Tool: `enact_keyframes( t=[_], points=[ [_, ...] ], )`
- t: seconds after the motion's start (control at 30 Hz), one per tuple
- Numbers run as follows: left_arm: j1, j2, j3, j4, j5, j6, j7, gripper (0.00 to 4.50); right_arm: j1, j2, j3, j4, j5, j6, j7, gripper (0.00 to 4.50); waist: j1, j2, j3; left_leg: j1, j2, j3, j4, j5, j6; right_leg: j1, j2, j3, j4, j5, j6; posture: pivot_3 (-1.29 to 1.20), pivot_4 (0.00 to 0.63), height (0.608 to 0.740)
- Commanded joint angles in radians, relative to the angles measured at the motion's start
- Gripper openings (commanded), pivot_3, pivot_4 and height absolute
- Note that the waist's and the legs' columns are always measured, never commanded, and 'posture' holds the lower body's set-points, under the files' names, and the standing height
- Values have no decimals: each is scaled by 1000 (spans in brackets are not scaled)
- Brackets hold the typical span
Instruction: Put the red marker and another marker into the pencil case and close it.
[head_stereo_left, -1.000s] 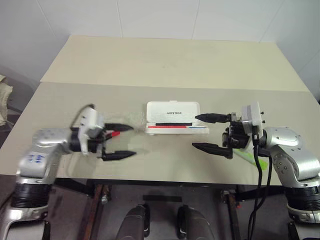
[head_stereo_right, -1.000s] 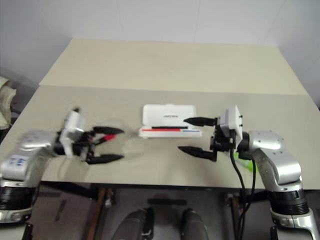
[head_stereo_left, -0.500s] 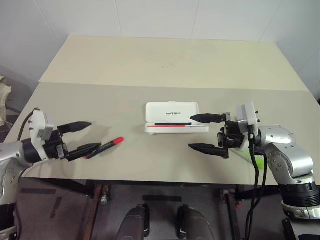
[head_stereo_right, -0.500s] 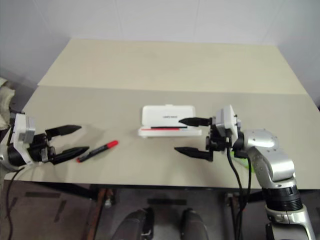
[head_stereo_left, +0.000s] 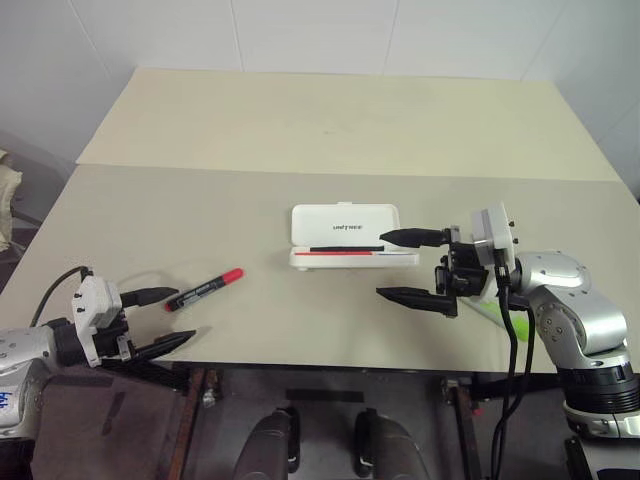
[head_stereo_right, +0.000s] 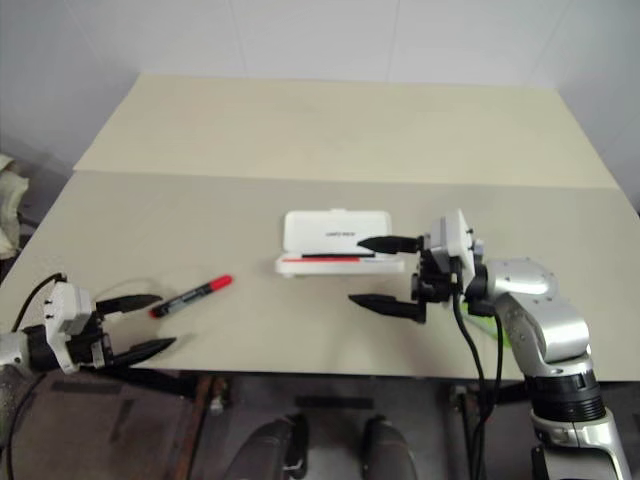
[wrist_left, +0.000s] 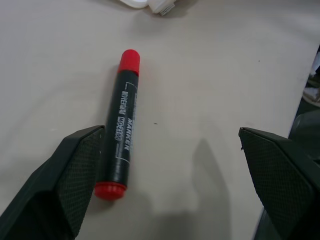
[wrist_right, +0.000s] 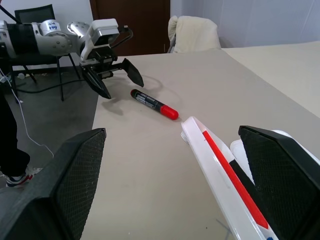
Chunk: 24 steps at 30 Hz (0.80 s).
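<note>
Red marker (head_stereo_left: 205, 289) lies free beside pencil case (head_stereo_left: 347, 237) — both grippers (head_stereo_left: 160, 320) (head_stereo_left: 408, 266) spread, empty

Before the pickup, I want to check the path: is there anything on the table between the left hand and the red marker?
Nothing visible. The left hand, open, sits just short of the red marker, which lies alone on the bare table. The pencil case lies open beyond the marker.
</note>
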<state>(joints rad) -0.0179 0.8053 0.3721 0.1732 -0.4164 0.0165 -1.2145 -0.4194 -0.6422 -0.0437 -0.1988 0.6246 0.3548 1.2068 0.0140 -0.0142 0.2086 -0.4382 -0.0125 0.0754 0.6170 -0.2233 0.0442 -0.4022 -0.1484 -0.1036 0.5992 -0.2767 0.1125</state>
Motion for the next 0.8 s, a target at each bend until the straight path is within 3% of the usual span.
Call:
enact_keyframes(
  t=[0.03, 0.43, 0.8],
  points=[
    [-47, -11, -9, 74, 28, -88, 12, 4486, 4, -11, -24, -55, 22, 8, -15, 4500, 0, 0, 0, 0, 0, 0, 0, 0, 0, -1, 0, 0, 0, 0, 0, 0, 150, 740],
    [-166, -50, -109, 270, 67, -174, -6, 4486, 39, -31, -49, -109, 42, 32, -49, 4500, -2, -1, 0, 0, 1, 6, 3, 0, 0, -5, 0, 0, 8, 0, 0, 0, 150, 740],
    [-204, -94, -141, 332, 85, -219, 3, 737, 78, -40, -71, -142, 54, 41, -75, 4500, 1, -1, -1, 0, 3, 8, 8, 0, 1, -5, 0, 1, 11, 2, -2, 0, 150, 740]
  ],
)
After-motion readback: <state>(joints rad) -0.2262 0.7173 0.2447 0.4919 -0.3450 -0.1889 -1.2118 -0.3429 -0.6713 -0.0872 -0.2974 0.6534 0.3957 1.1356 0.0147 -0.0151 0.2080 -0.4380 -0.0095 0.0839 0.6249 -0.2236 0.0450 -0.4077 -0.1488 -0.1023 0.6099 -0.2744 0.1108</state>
